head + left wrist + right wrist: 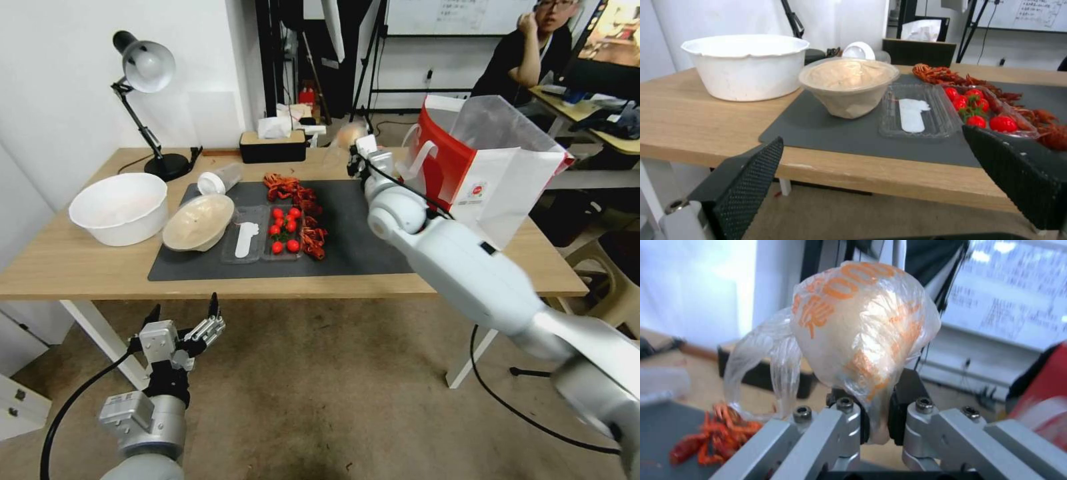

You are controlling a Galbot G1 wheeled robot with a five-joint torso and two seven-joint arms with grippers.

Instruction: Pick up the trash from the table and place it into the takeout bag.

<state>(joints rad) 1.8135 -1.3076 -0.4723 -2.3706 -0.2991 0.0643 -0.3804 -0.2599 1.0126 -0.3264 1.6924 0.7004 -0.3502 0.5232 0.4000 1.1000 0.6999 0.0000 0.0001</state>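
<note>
My right gripper (359,160) is raised over the far side of the table (80,267), just left of the takeout bag (493,180). It is shut on the beige lump in clear wrap (349,135), whose orange-printed film bulges above the fingers (862,330). The white and red bag stands open at the table's right end. A tan round bowl (198,221) leans on the dark grey mat (360,240), and a clear white-lidded tub (219,180) lies on its side behind it. My left gripper (187,319) hangs open in front of the table's front edge, facing the bowl (848,86).
A large white bowl (120,207) sits at the table's left. On the mat lie a clear tray of tomatoes (283,230), a clear lid with a white spoon (245,241) and red crayfish shells (293,193). A desk lamp (143,73) and tissue box (272,143) stand at the back.
</note>
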